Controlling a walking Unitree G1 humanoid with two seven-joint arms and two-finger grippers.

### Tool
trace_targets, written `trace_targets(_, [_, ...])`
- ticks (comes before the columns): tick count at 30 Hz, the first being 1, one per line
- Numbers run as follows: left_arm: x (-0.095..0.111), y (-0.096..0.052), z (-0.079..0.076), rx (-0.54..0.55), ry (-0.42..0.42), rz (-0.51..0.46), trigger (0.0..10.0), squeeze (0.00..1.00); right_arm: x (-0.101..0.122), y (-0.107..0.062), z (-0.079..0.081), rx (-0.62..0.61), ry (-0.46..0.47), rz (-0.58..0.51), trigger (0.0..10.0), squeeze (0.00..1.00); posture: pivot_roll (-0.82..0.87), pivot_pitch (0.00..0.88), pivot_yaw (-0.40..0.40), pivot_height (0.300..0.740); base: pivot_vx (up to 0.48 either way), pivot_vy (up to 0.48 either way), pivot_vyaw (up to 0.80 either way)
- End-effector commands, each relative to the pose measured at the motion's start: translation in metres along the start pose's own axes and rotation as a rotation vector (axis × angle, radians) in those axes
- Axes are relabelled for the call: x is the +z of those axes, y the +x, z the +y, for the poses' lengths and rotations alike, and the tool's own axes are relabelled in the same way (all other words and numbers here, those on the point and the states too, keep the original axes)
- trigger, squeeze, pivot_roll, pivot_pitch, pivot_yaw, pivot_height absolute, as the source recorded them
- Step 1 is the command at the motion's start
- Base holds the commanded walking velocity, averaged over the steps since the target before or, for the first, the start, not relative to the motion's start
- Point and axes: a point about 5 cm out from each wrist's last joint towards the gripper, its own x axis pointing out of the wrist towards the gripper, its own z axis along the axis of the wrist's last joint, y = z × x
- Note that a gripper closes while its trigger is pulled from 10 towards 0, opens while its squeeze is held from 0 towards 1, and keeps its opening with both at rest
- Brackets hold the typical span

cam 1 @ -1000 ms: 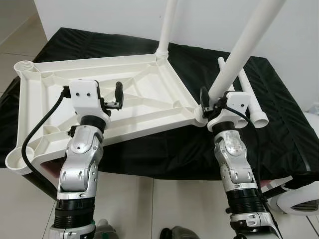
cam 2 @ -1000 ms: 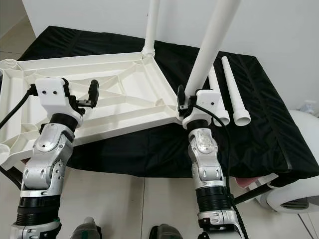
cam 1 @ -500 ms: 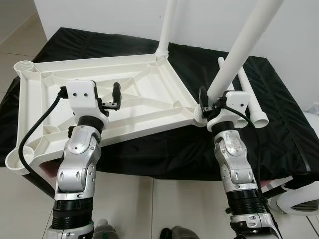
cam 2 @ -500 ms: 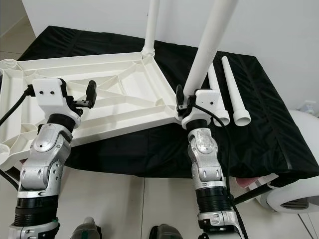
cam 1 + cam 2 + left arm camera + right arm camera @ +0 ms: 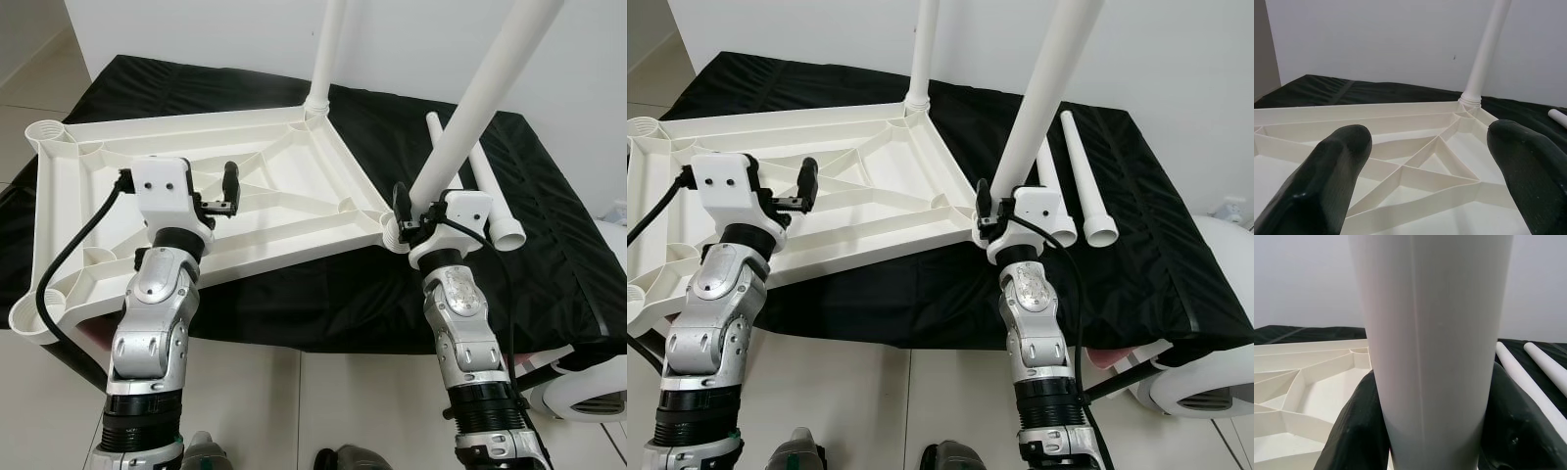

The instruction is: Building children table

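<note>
Nearest the robot, the right gripper (image 5: 405, 217) has its black fingers (image 5: 1359, 431) closed around the base of a long white plastic table leg (image 5: 468, 117), just above the near right corner socket of the upturned white ribbed plastic tabletop (image 5: 284, 211). The tabletop lies underside up on the desk (image 5: 549, 255), which is draped in black cloth. The left gripper (image 5: 231, 186) hovers over the ribbed middle of the tabletop, its fingers (image 5: 1332, 171) spread open and holding nothing.

The step in hand looks like seating this leg in its socket. To do it well, the leg should be kept in line with the socket's axis and pressed or twisted straight down, not levered sideways. The open left gripper could press on the frame so that the tabletop does not slide on the cloth.

Compared with a second ago, the right wrist sits a little lower and is turned slightly, with the leg at much the same lean. The left arm has barely shifted.

Beyond, two more white tapered legs (image 5: 495, 201) lie loose on the cloth to the right, and one white leg (image 5: 326, 54) already stands upright in the far corner socket.
</note>
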Motion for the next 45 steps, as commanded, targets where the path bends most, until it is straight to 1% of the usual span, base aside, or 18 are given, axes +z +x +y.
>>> trace_targets(1, [0.0005, 0.0001, -0.0031, -0.017, 0.003, 0.002, 10.0, 0.0, 0.0052, 0.0006, -0.0026, -0.003, -0.001, -0.019, 10.0, 0.0, 0.09, 0.007, -0.088, 0.74, 0.0, 0.0, 0.0])
trace_targets(13, [0.0017, 0.0008, -0.0026, -0.017, -0.008, -0.007, 10.0, 0.0, 0.0087, 0.0027, -0.003, 0.0, -0.01, -0.036, 10.0, 0.0, 0.09, 0.0, -0.09, 0.74, 0.0, 0.0, 0.0])
trace_targets(32, [0.003, 0.0014, -0.0013, -0.012, -0.008, -0.013, 10.0, 0.0, 0.0085, 0.0035, -0.0026, 0.002, -0.012, -0.036, 10.0, 0.0, 0.09, 0.0, -0.094, 0.74, 0.0, 0.0, 0.0])
trace_targets(45, [0.0045, 0.0028, 0.0014, -0.005, -0.009, -0.016, 10.0, 0.0, 0.0087, 0.0065, -0.0012, 0.006, -0.013, -0.04, 10.0, 0.0, 0.1, 0.0, -0.099, 0.74, 0.256, 0.0, 0.0])
